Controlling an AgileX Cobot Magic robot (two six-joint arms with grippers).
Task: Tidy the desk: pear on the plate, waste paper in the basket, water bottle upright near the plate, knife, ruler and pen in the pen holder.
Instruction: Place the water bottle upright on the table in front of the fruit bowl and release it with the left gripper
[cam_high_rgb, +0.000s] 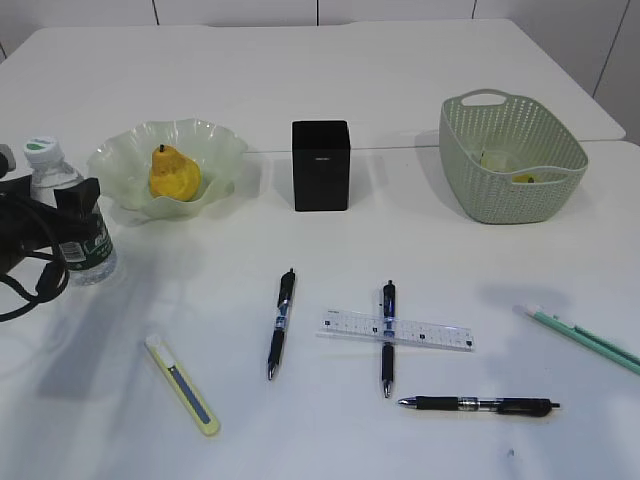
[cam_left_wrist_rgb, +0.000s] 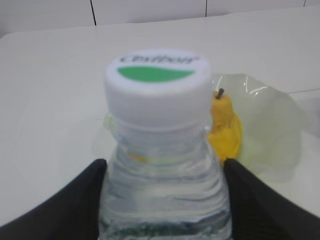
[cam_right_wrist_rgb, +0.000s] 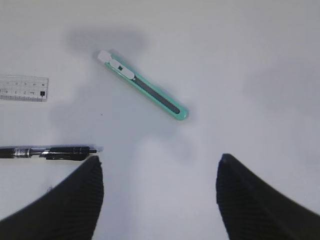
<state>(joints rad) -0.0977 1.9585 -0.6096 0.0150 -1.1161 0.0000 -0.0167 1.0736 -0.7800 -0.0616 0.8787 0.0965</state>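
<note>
The water bottle (cam_high_rgb: 48, 170) stands upright at the far left, next to the pale green plate (cam_high_rgb: 215, 150). My left gripper (cam_high_rgb: 80, 205) is shut on its body; in the left wrist view the fingers (cam_left_wrist_rgb: 165, 172) press both sides below the white cap (cam_left_wrist_rgb: 157, 82). The yellow pear (cam_high_rgb: 172, 172) lies on the plate. The black pen holder (cam_high_rgb: 320, 165) stands mid-table. Three black pens (cam_high_rgb: 281, 322) (cam_high_rgb: 387, 335) (cam_high_rgb: 480, 404), a clear ruler (cam_high_rgb: 420, 331), a yellow knife (cam_high_rgb: 183, 385) and a green knife (cam_high_rgb: 585, 338) lie in front. My right gripper (cam_right_wrist_rgb: 160, 190) hovers open and empty near the green knife (cam_right_wrist_rgb: 145, 86).
The green woven basket (cam_high_rgb: 540, 120) stands at the back right with pale paper (cam_high_rgb: 495, 160) inside. One pen lies across the ruler. The right wrist view also shows the ruler's end (cam_right_wrist_rgb: 24, 88) and a pen's tip (cam_right_wrist_rgb: 50, 152).
</note>
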